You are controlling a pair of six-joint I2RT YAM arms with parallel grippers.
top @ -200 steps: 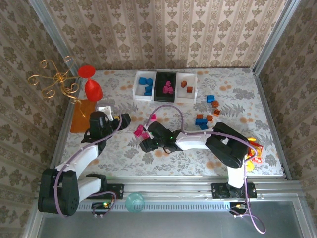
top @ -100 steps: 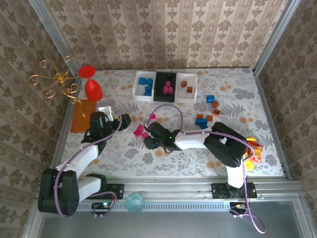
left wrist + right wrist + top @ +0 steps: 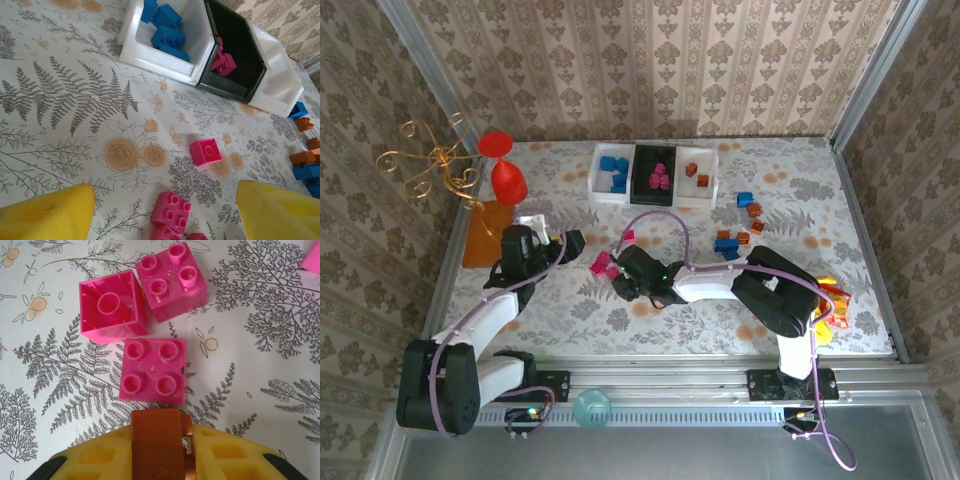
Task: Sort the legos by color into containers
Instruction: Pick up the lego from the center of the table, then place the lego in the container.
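My right gripper is shut on an orange-brown lego, clamped between its yellow fingers just above the table. Directly ahead of it lie three magenta-pink legos, two studs-up and one upside down. My left gripper hangs open, yellow fingertips wide apart, to the left of the same pink cluster. At the back stand the containers: a white bin with blue legos, a black bin with pink ones, a white bin with orange-brown ones. Loose blue and orange-brown legos lie at the right.
A red goblet, a gold wire stand and a flat orange-brown mat occupy the left back. A yellow object sits at the right edge. Metal rails and patterned walls border the table.
The right gripper has closed onto the orange-brown lego and shifted slightly toward the pink cluster. The left arm has stayed still.
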